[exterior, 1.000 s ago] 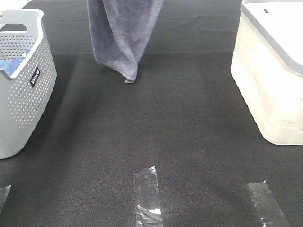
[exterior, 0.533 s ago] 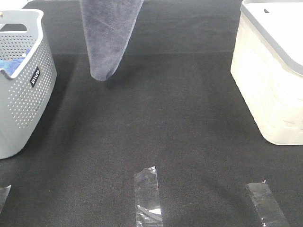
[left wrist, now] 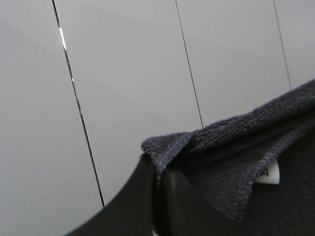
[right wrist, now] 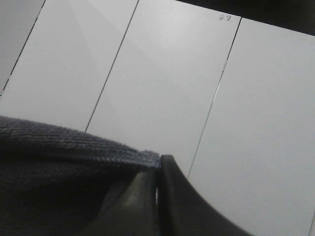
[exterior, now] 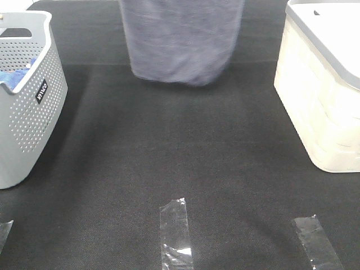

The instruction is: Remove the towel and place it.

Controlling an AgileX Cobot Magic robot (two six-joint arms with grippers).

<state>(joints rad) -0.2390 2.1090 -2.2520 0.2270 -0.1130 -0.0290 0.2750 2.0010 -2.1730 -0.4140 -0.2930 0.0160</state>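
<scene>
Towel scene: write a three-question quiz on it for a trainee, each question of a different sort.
1. True or false: the towel lies flat on the black mat.
2. Left gripper and right gripper: which is shut on a towel corner? A left only; B right only; C both.
3. Fill in: in the exterior high view, the bright blue cloth sits in the basket on the ___ side.

Key: 1 false, it hangs spread out from above; 2 C; 3 left.
</scene>
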